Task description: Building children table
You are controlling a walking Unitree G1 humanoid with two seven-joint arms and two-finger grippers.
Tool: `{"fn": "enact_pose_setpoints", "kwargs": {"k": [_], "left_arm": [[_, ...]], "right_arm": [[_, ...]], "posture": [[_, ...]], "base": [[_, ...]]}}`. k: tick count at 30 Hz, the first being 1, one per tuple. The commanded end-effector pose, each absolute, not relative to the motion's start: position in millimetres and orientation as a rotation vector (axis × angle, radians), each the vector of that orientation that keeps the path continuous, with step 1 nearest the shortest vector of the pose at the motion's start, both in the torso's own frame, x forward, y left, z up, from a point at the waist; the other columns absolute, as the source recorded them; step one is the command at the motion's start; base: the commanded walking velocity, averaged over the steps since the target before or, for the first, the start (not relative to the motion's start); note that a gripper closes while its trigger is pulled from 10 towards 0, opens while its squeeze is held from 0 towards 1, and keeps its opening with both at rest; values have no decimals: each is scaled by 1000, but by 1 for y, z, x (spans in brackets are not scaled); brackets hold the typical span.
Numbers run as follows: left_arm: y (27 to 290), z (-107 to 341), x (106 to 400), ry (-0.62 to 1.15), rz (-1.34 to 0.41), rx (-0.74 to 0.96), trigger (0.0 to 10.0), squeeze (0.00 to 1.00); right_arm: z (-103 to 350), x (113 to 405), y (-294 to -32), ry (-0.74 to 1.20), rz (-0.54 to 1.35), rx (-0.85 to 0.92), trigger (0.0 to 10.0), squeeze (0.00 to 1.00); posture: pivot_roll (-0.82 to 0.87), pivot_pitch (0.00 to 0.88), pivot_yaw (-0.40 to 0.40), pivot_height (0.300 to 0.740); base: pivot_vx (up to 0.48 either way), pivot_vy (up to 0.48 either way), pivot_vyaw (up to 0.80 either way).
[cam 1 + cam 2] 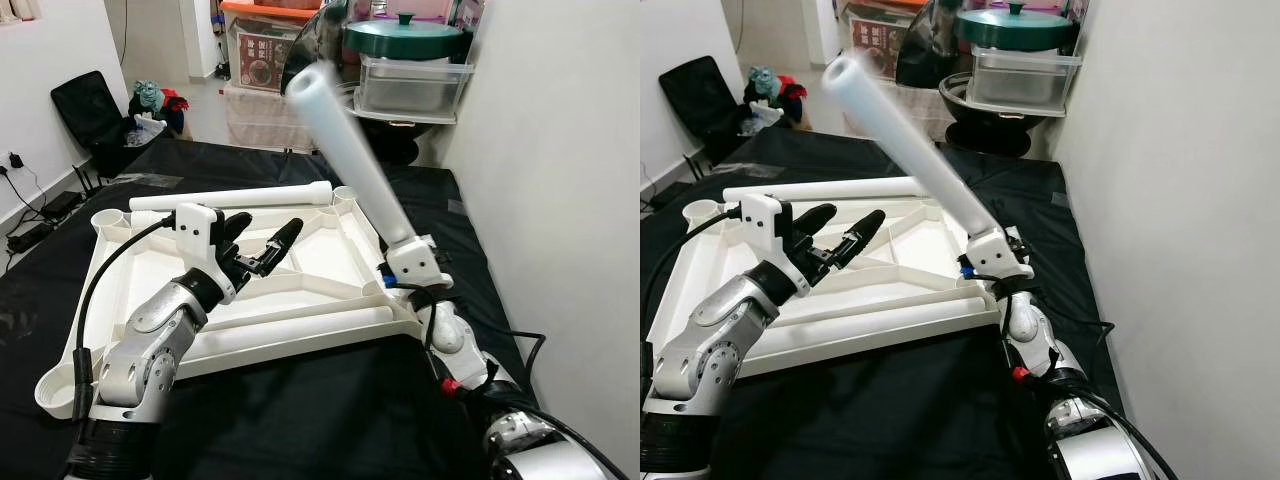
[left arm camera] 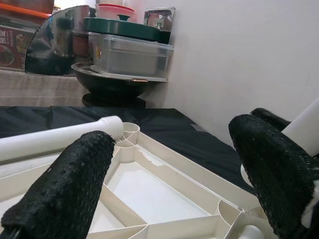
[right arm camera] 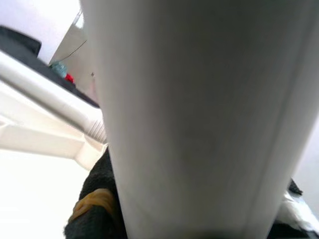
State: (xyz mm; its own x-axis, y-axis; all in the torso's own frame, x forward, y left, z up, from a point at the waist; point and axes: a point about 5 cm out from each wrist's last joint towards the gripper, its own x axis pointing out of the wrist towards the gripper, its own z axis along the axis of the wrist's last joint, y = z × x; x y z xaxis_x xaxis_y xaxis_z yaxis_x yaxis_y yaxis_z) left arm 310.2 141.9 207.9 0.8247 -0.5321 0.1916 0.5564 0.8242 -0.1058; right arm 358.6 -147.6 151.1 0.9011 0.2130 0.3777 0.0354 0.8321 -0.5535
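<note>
At right of centre in the left eye view | right tool (image 1: 410,255) grips white table leg (image 1: 350,140), long axis slanting to upper left | target corner socket (image 1: 372,290) of upturned tabletop (image 1: 300,280) just beside (right arm nearer) | left tool (image 1: 262,243) open, empty.

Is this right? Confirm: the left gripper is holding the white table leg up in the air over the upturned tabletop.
Not quite: the right gripper holds the white table leg raised over the upturned tabletop, as the left eye view shows. The left gripper is open and holds nothing.
</note>
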Motion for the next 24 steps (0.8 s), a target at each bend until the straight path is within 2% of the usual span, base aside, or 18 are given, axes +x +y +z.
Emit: {"fn": "enact_pose_setpoints", "kwargs": {"k": [1, 4, 14, 18, 20, 22, 24], "left_arm": [[142, 205, 309, -147, -572, -143, 10000, 0], [142, 203, 309, -139, -564, -149, 10000, 0], [142, 202, 311, -134, -556, -154, 10000, 0], [143, 200, 311, -127, -554, -162, 10000, 0], [144, 200, 312, -126, -549, -171, 10000, 0], [144, 201, 312, -126, -548, -173, 10000, 0], [147, 201, 313, -126, -541, -177, 10000, 0]], "right_arm": [[151, 362, -153, -415, 72, -607, 0, 0], [132, 367, -171, -208, 23, -472, 0, 0], [107, 366, -181, 16, -8, -280, 0, 0], [98, 366, -172, 101, 70, -167, 0, 0], [94, 364, -155, 132, 239, -26, 0, 0], [94, 364, -152, 130, 265, -5, 0, 0], [94, 359, -144, 117, 416, 33, 0, 0]], "posture": [[196, 0, -104, 740], [194, 0, -105, 740], [193, 0, -106, 740], [187, 0, -103, 740], [178, 0, -101, 740], [178, 0, -101, 740], [167, 0, -95, 740]], "base": [[0, 0, 0], [0, 0, 0], [0, 0, 0], [0, 0, 0], [0, 0, 0], [0, 0, 0], [0, 0, 0]]}}
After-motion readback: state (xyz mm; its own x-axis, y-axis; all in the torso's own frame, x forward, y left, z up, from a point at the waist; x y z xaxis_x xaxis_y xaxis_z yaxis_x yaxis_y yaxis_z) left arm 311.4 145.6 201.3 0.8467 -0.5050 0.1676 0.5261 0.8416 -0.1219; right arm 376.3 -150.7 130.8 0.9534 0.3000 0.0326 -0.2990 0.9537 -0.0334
